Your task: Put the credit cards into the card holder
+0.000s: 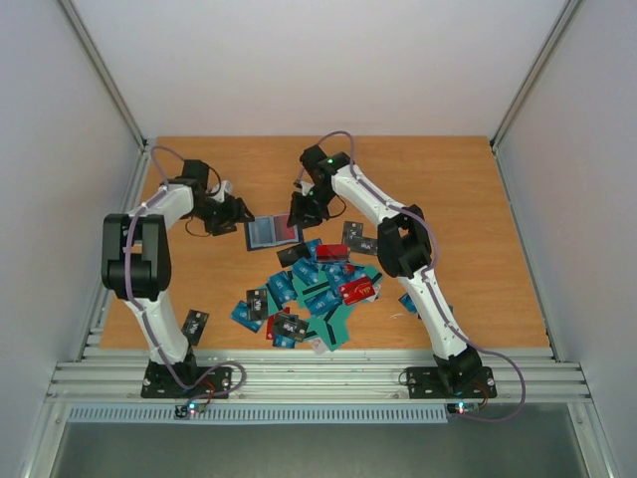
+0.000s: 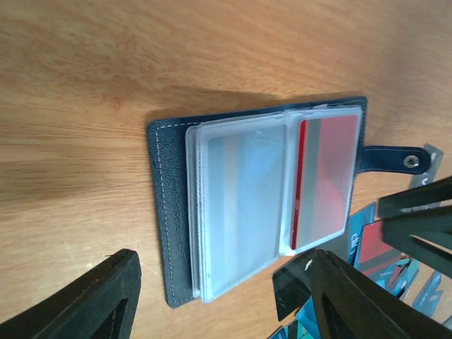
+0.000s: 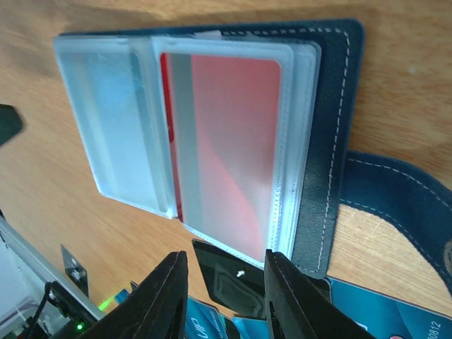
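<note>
The card holder [image 1: 261, 235] lies open on the table, its dark navy cover [image 2: 168, 212] under clear sleeves. A red card [image 2: 328, 176] sits inside the right sleeve [image 3: 226, 141]. My left gripper [image 1: 236, 212] is at the holder's left side, open wide [image 2: 224, 260] and holding nothing. My right gripper [image 1: 302, 214] hovers at the holder's right end, open [image 3: 224, 265] by a narrower gap, over the sleeve with the red card. The other credit cards [image 1: 314, 294] lie in a loose heap in front of the holder.
The holder's snap strap [image 2: 395, 159] sticks out to its right [image 3: 395, 201]. One card [image 1: 195, 323] lies apart near the left arm's base and another [image 1: 355, 237] beside the right arm. Blue and teal cards [image 3: 395, 311] crowd the holder's near edge.
</note>
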